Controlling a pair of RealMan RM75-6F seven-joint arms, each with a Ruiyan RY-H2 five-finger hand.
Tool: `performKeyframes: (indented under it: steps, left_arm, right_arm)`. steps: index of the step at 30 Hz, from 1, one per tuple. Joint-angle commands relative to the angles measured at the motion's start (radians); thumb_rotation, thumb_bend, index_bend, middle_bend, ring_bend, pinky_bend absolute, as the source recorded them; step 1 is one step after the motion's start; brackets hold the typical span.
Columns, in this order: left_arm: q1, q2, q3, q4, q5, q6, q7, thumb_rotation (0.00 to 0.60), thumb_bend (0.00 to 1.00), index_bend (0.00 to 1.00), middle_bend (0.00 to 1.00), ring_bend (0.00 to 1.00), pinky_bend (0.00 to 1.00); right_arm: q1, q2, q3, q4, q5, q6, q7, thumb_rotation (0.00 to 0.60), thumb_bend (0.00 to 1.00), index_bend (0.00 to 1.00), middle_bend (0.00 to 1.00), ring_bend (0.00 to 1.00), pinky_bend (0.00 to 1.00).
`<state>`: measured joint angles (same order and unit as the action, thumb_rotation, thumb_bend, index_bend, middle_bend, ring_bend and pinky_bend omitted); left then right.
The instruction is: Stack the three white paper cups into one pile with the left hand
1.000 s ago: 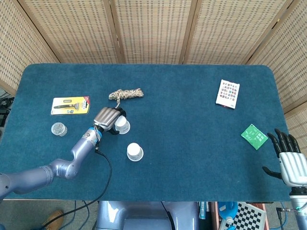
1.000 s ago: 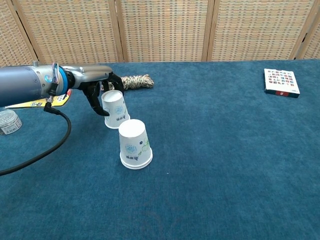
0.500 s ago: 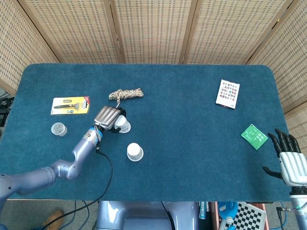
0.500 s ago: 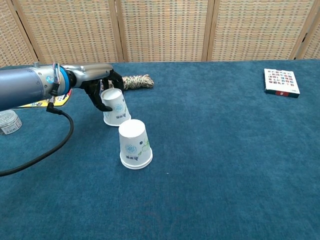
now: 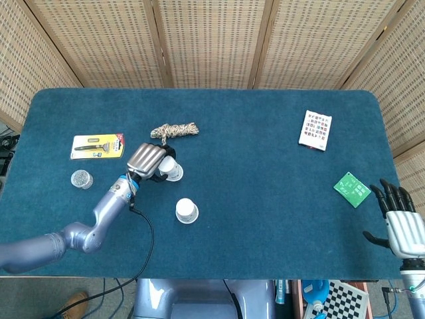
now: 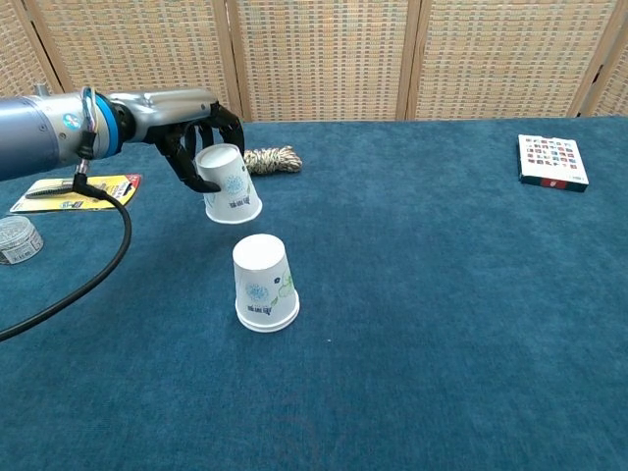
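On the blue felt-covered table (image 6: pixel 471 324), the robot's left hand (image 6: pixel 186 137) grips an upside-down white paper cup (image 6: pixel 228 184), tilted, upper left of the chest view; it may be two nested. A loose grip could drop it beside the standing inverted cup (image 6: pixel 263 283).

Matt white paper cups (image 6: pixel 265 285) on napped blue cloth table (image 6: pixel 442 294)

Robot lab, blue felt table (image 5: pixel 265 199), wicker screens (image 5: pixel 212 40), calibration checkerboard (image 5: pixel 342 300) underneath
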<state>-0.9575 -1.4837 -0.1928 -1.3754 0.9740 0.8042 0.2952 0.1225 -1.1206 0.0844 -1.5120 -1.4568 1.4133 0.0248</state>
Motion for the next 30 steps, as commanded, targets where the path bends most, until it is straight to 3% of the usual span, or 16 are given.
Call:
performKeyframes:
  steps: [1,5,17,30]
  left_arm:
    - [0.027,0.107,-0.004,-0.147,0.059,0.030,-0.019,0.600,0.30,0.42,0.36,0.40,0.41]
    - [0.050,0.181,0.009,-0.257,0.118,0.019,-0.072,0.600,0.30,0.42,0.36,0.40,0.41]
    - [0.060,0.232,0.044,-0.367,0.227,0.003,-0.111,0.600,0.30,0.42,0.36,0.40,0.41]
    - [0.048,0.204,0.066,-0.368,0.264,-0.015,-0.105,0.600,0.30,0.42,0.36,0.40,0.41]
  right_arm:
    - [0.001,0.000,0.000,-0.001,0.001,-0.003,0.001,0.600,0.00,0.12,0.00,0.00,0.00]
    - [0.004,-0.002,-0.001,-0.001,0.002,-0.009,-0.003,0.600,0.00,0.13,0.00,0.00,0.00]
    - [0.004,-0.004,0.000,-0.001,0.008,-0.009,-0.008,0.600,0.00,0.13,0.00,0.00,0.00]
    - [0.003,0.000,0.001,-0.002,0.012,-0.009,-0.004,0.600,0.00,0.13,0.00,0.00,0.00]
